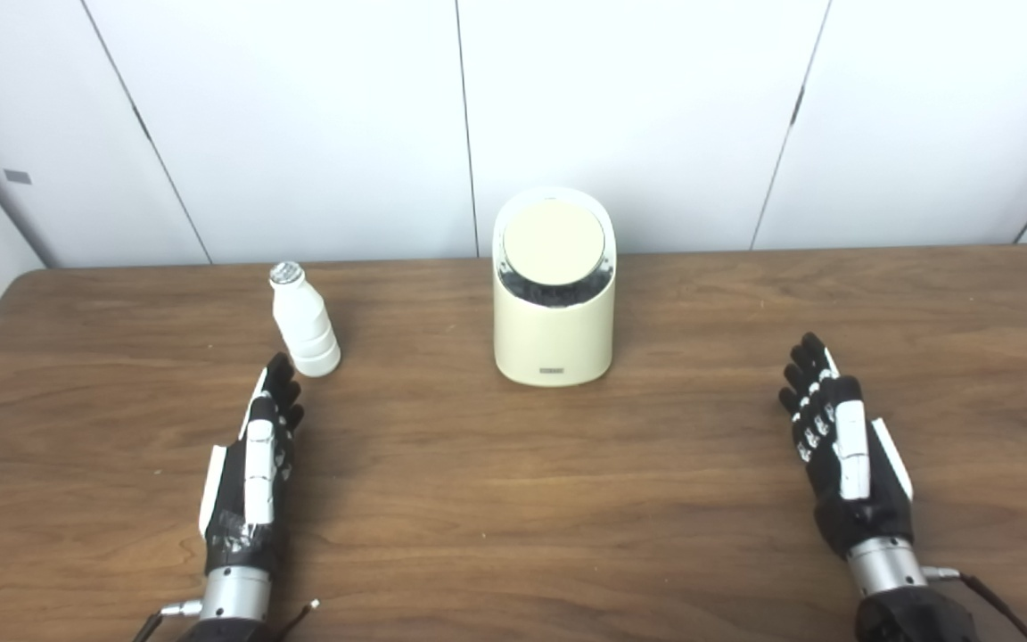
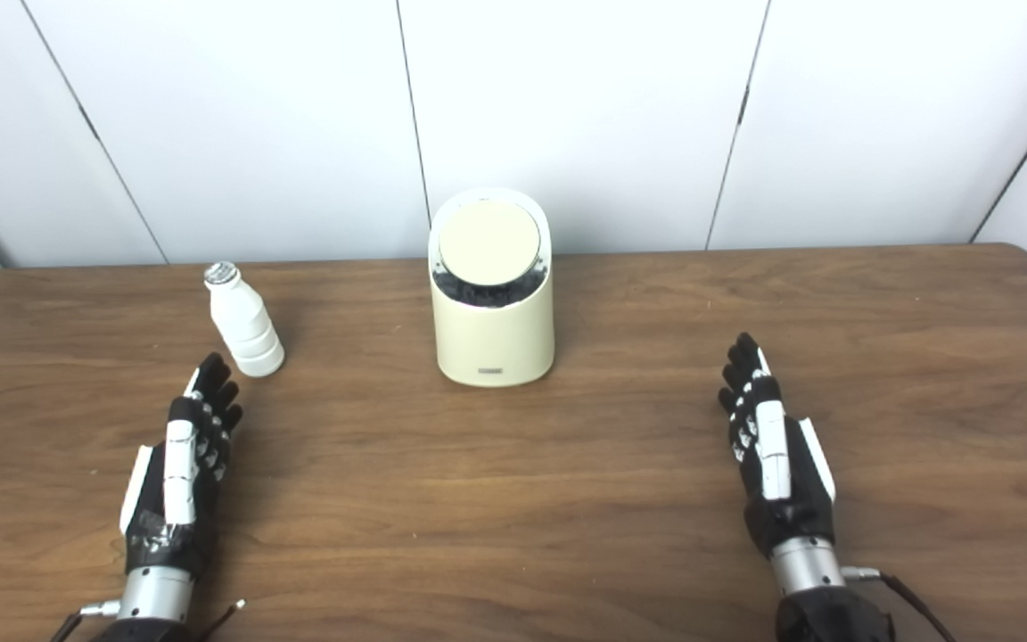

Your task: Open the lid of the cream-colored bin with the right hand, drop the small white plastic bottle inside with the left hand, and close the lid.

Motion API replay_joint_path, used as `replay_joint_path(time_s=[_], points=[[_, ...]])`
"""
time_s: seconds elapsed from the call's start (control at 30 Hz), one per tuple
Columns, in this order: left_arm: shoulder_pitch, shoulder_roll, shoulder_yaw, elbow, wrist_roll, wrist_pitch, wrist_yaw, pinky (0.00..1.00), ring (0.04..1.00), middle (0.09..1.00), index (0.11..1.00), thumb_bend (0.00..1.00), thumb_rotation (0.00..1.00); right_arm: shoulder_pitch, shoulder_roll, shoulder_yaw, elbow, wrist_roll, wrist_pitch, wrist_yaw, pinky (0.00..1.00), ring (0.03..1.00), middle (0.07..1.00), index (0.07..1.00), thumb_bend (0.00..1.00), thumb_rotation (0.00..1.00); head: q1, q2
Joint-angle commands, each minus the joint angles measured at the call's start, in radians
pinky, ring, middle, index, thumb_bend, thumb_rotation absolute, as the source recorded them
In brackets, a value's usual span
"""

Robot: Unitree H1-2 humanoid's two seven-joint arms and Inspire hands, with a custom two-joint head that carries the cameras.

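On the table point(image 1: 567, 499), bottle point(image 1: 304, 323) stands just beyond left hand point(image 1: 250, 468) fingers point(image 1: 280, 383).

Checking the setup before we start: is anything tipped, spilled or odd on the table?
Nothing stands out. The bottle stands upright left of the bin, whose lid is shut. Both hands, left and right, are open.

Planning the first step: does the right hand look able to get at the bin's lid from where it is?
Probably yes. The right hand is open and holds nothing, and only bare table lies between it and the cream bin. The lid faces forward, uncovered; the bottle stands on the far side.
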Motion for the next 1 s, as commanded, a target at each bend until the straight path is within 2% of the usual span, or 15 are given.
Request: replay_joint_path(time_s=[0.0,0.8,0.97], points=[[-0.005,0.005,-0.002,0.031,-0.004,-0.017,-0.004,1.0,1.0,1.0,1.0,0.5,0.99,-0.018,0.001,-0.003,-0.025,0.008,-0.009,-0.002,1.0,1.0,1.0,0.984,0.63,1.0,-0.001,0.001],[-0.003,0.009,-0.002,0.027,0.002,-0.011,-0.003,1.0,1.0,1.0,1.0,0.53,0.97,-0.02,0.003,-0.001,-0.024,0.009,-0.01,-0.002,1.0,1.0,0.996,0.98,0.63,1.0,-0.008,0.002],[-0.003,0.009,-0.001,0.026,-0.01,-0.012,-0.007,1.0,1.0,1.0,1.0,0.51,0.99,-0.022,0.003,-0.002,-0.032,-0.005,-0.007,-0.012,1.0,1.0,0.993,0.976,0.64,1.0,-0.012,0.001]])
